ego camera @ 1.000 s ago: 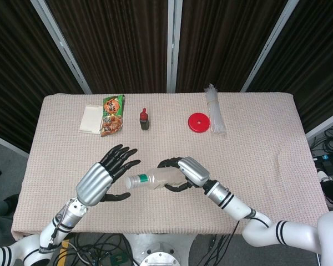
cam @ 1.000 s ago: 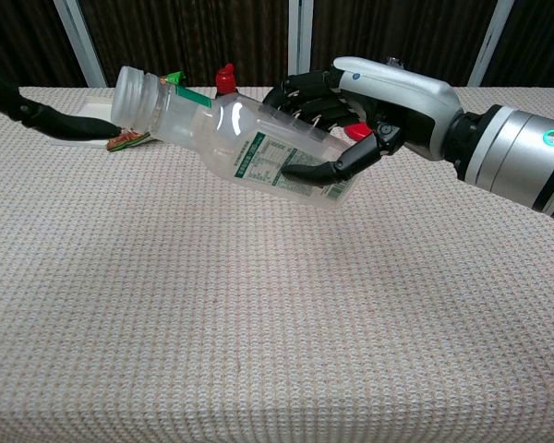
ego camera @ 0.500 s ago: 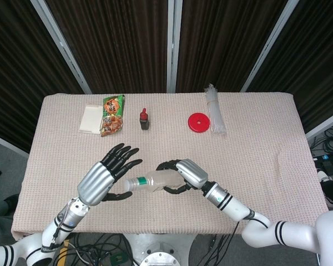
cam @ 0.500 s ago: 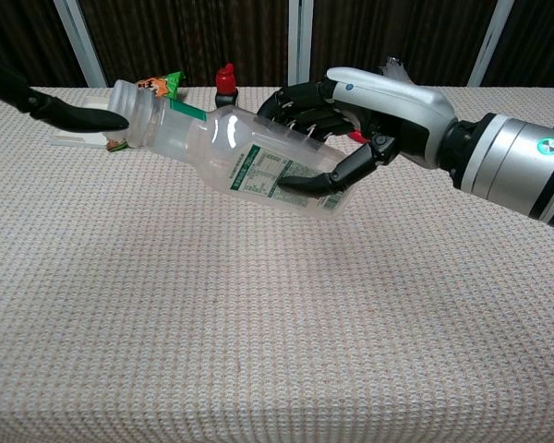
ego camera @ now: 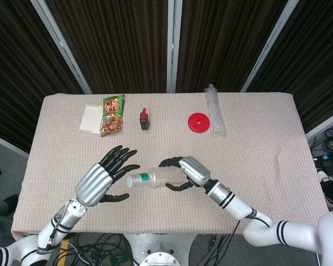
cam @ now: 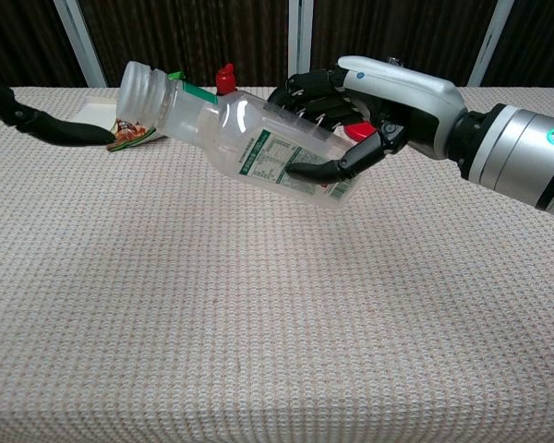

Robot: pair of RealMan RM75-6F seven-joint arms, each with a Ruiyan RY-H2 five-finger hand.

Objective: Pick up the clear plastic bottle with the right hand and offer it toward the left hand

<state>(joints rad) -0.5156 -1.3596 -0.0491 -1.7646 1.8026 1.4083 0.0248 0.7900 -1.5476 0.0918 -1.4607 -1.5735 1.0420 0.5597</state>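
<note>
My right hand (ego camera: 190,170) (cam: 388,101) grips the clear plastic bottle (ego camera: 156,178) (cam: 235,138) around its lower body, above the table. The bottle is tilted, its capless neck raised and pointing left toward my left hand (ego camera: 102,178). That hand is spread, palm toward the bottle, with nothing in it. In the head view its fingertips come close to the bottle's mouth; whether they touch I cannot tell. The chest view shows only a dark fingertip (cam: 69,134) of the left hand, at the left edge, just left of the bottle's mouth.
Along the table's far side lie a white packet (ego camera: 92,118), a green snack bag (ego camera: 112,114), a small dark bottle with a red cap (ego camera: 144,119), a red disc (ego camera: 198,122) and a clear bundle of sticks (ego camera: 214,108). A beige woven cloth (ego camera: 255,149) covers the table.
Over the last second the right hand carried the bottle left toward the left hand, then back a little to the right and slightly higher. The left hand stayed spread.
</note>
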